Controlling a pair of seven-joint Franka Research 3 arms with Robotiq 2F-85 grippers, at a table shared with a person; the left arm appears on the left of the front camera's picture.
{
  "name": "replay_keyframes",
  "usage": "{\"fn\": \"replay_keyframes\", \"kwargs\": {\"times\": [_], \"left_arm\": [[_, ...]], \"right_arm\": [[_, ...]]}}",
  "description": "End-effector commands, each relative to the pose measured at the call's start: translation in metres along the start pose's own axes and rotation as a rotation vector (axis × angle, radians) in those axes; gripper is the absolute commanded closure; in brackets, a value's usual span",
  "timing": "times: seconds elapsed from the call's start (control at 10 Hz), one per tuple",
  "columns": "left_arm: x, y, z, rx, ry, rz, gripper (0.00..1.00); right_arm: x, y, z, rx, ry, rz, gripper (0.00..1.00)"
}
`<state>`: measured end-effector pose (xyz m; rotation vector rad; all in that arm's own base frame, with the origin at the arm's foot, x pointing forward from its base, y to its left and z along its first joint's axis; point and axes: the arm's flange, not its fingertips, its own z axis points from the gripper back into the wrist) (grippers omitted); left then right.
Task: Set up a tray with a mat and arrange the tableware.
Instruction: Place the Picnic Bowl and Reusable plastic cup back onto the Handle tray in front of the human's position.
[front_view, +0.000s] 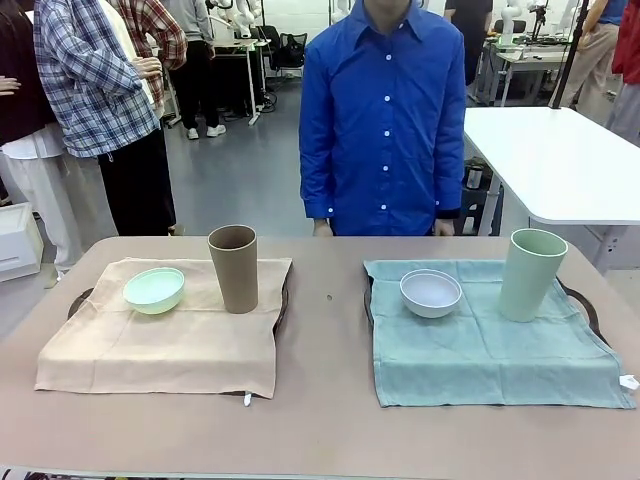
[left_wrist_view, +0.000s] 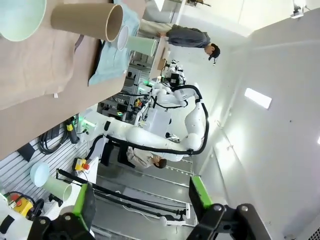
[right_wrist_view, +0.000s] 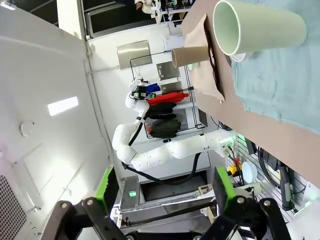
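Tan-brown cup (front_view: 233, 267) and pale-green cup (front_view: 531, 273) stand upright, mouths up, long axes vertical. Left end effector (left_wrist_view: 142, 212) and right end effector (right_wrist_view: 165, 205) spread wide, empty.

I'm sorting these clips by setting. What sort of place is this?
Probably a robotics lab or workshop: a white robot arm stands on a far bench, onlookers stand on the grey floor, and the table holds two staged mats with tableware.

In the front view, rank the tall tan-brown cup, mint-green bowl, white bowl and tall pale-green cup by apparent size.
1-2. Tall pale-green cup and tall tan-brown cup: too alike to separate.
3-4. Mint-green bowl and white bowl: also near equal, both smaller than either cup.
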<state>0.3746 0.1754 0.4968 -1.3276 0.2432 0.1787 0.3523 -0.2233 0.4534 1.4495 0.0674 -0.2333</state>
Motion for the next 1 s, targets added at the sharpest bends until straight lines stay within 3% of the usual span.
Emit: {"fn": "replay_keyframes", "kwargs": {"times": [0.0, 0.1, 0.9], "left_arm": [[0.004, -0.002, 0.002, -0.045, -0.025, -0.062, 0.0], [0.0, 0.0, 0.0, 0.0, 0.0, 0.0, 0.0], [0.0, 0.0, 0.0, 0.0, 0.0, 0.0, 0.0]], "right_arm": [[0.008, 0.014, -0.002, 0.024, -0.015, 0.017, 0.0], [0.0, 0.0, 0.0, 0.0, 0.0, 0.0, 0.0], [0.0, 0.0, 0.0, 0.0, 0.0, 0.0, 0.0]]}}
